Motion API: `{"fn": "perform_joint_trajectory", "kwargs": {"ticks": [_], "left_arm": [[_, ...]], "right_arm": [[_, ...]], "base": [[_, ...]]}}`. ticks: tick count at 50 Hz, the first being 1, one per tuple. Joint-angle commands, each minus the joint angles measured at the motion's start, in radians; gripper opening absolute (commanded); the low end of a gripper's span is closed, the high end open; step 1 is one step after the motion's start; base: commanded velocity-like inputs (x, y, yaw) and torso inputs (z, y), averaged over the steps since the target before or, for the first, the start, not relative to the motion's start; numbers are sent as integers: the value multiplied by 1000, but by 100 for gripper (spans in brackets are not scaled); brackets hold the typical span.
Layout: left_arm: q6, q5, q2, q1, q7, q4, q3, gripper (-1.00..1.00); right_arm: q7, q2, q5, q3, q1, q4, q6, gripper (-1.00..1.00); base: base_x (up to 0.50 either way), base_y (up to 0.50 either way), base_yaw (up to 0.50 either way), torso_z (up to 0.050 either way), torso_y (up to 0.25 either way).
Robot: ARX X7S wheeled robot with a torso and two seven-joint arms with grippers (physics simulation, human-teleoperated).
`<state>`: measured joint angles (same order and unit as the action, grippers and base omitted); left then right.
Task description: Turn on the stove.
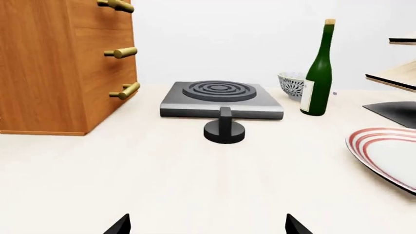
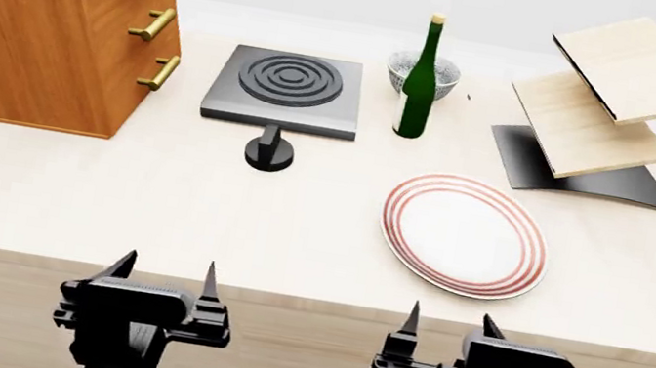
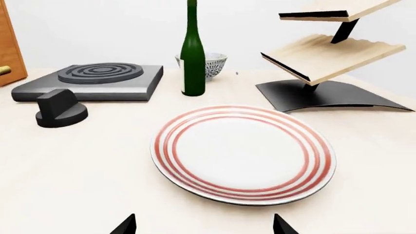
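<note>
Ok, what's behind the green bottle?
A white patterned bowl sits on the table right behind the green bottle, which hides the bowl's middle in the head view. Its inside is partly visible from the head camera.

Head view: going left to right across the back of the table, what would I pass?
Drawers → stove → bottle → shelf rack. The knob sits in front of the stove, and the bowl overlaps the bottle, so I leave both out.

grey stove (image 2: 284,88), black knob (image 2: 270,153), red-ringed plate (image 2: 465,234)
</note>
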<state>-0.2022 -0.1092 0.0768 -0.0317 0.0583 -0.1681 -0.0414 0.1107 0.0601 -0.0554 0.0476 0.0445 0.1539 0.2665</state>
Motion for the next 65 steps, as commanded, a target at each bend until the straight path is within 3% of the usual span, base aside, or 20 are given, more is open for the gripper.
{"fn": "perform_joint_trajectory", "kwargs": {"ticks": [1, 3, 9, 25, 27, 65], "left_arm": [[-424, -135, 56, -94, 33, -353, 39, 100], [-528, -175, 62, -127, 47, -422, 60, 100], [-629, -229, 68, -160, 63, -503, 92, 100], [-609, -241, 74, -145, 73, -493, 87, 100], [-611, -245, 74, -147, 75, -495, 90, 100], [-557, -261, 93, -133, 90, -453, 81, 100]], "right_arm": [[19, 47, -59, 11, 84, 392, 456, 100], [31, 49, -64, 6, 117, 439, 529, 100], [40, 48, -95, -20, 154, 500, 623, 100], [47, 49, -132, -41, 140, 513, 606, 100], [43, 40, -141, -59, 124, 506, 538, 100], [86, 67, -177, -29, 116, 485, 521, 100]], "base": [[0, 0, 0, 0, 0], [0, 0, 0, 0, 0], [0, 0, 0, 0, 0], [0, 0, 0, 0, 0], [86, 0, 0, 0, 0], [458, 0, 0, 0, 0]]}}
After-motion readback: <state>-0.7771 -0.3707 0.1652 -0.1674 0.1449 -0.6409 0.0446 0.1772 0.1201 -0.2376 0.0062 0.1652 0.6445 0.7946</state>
